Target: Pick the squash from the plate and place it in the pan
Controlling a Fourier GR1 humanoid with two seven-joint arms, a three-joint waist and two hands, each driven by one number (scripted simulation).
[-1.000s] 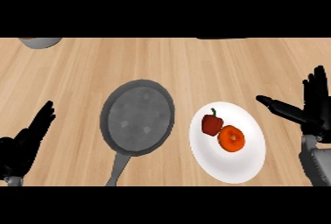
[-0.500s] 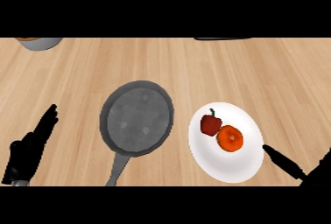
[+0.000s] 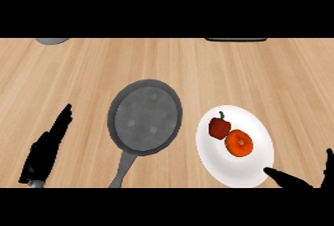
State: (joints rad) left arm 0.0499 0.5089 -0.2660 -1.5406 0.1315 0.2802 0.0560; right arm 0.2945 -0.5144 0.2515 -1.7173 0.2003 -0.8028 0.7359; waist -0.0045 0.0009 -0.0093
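Wooden counter (image 3: 261,75), seen from steeply above. Grey pan (image 3: 145,115) left of centre, handle toward the viewer, holding nothing. White plate (image 3: 251,170) just right of it, carrying an orange squash (image 3: 239,143) touching a red pepper (image 3: 220,127). Reaching step, by the look of it — grasp not yet made. Right hand (image 3: 291,180) at the plate's near edge, fingers spread, gripping nothing; next, closing round the squash. Left hand (image 3: 47,148) resting open, far left.
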